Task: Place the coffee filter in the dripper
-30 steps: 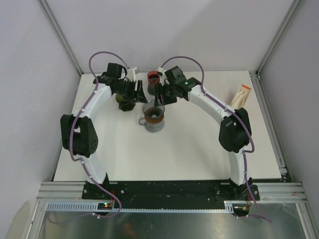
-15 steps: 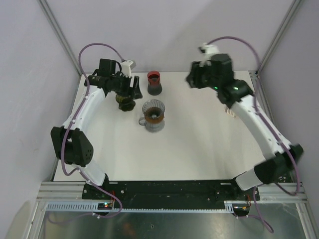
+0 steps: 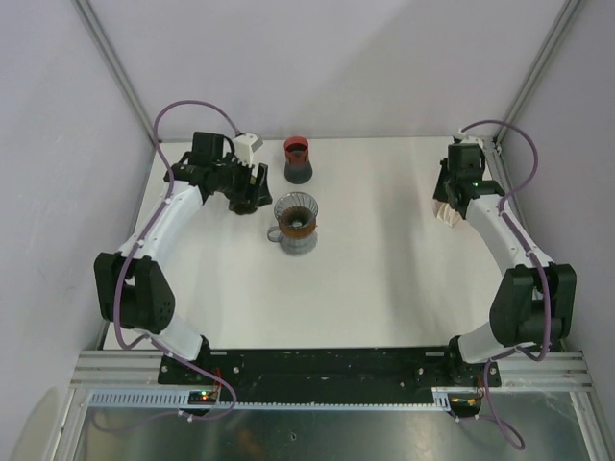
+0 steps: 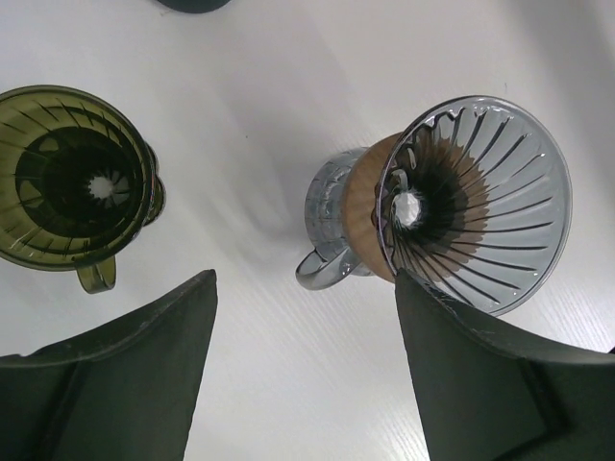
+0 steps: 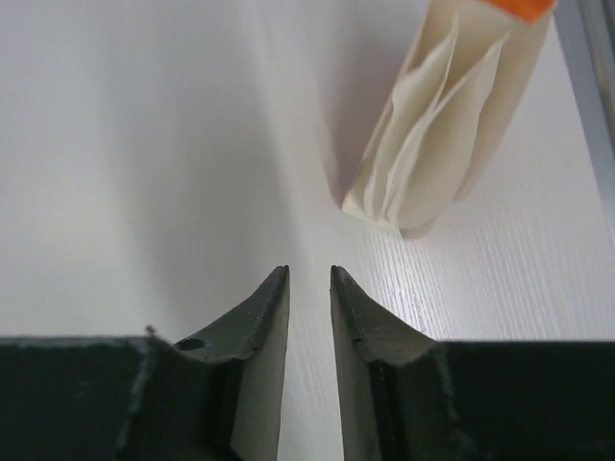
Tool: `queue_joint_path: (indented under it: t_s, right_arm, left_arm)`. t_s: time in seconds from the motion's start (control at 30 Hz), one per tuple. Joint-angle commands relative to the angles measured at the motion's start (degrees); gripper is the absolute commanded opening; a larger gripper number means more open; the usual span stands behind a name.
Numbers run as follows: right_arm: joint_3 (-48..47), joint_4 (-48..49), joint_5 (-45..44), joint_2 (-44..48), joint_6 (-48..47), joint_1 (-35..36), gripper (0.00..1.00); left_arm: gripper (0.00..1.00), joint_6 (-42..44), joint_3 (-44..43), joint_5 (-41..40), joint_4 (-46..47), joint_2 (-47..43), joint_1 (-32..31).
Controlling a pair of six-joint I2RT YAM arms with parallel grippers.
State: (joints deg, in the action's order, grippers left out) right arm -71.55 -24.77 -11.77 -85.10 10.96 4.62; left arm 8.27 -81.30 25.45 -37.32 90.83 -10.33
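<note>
**Left wrist view:** the fingers (image 4: 115, 384) of the left gripper (image 4: 303, 283) are cut off by the lower edge. A dark object (image 4: 192, 4) at the upper edge is cropped too far to be identified.

**Right wrist view:** the filter stack (image 5: 452, 125) is cropped at the upper edge. Only a corner of its orange band (image 5: 519, 8) is shown, and the individual filters cannot be counted. The rail (image 5: 598, 86) is truncated at the right edge.

**Overhead view:** the green dripper (image 4: 77, 178), plain in the left wrist view, is concealed beneath the left gripper. The filter stack is largely covered by the right gripper (image 5: 309, 279). Neither jaw gap can be read there.
</note>
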Motion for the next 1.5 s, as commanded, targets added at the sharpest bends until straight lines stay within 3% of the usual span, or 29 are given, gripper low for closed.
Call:
queue_joint_path:
  t_s: [0.0,0.3,0.57,1.47]
  right_arm:
    - [2.70,5.34,-5.74,-1.08,0.38,-0.10,0.26]
    - [6.78,10.98,-9.10,-6.03,0.73,-1.51,0.23]
    - [8.05,13.31,-7.03,-9.17,-0.88,-1.76,0.21]
    - [8.35,19.86,-8.69,-17.01,-9.32,-2.33,0.16]
  left_arm:
    - [0.79,1.97,0.85,-0.42,4.04,-4.05,0.29]
    - [0.79,2.29,1.81,0.65,4.50,-4.28,0.31]
    - [0.79,2.52,2.01,0.82,4.55,-4.05,0.31]
    - [0.79,3.09,2.11,1.09,4.63,-3.51,0.31]
